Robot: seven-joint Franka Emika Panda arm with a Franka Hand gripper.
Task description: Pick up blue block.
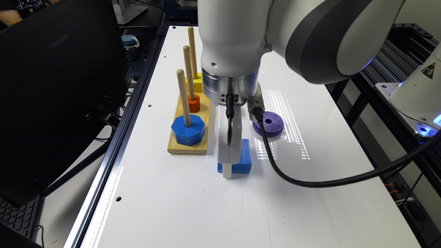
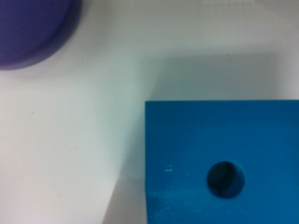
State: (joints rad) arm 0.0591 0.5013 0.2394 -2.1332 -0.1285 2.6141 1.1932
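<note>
- A wooden stand (image 1: 188, 146) with 3 pegs sits left of the middle on the white desk (image 1: 193, 210).
- The blue block (image 1: 244, 156) lies flat in the middle.
- The pincer (image 1: 227, 172) is low, right at the block. I cannot tell if it is open.
- A purple disc (image 1: 272, 123) lies to the block's upper right.

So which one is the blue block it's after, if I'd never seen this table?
Start at the wooden base with three upright pegs on the white table. Just to the exterior view's right of it, right under the gripper, lies the blue block. It is flat and square with a small round centre hole, unlike the eight-sided blue piece on a peg or the round purple disc.
</note>
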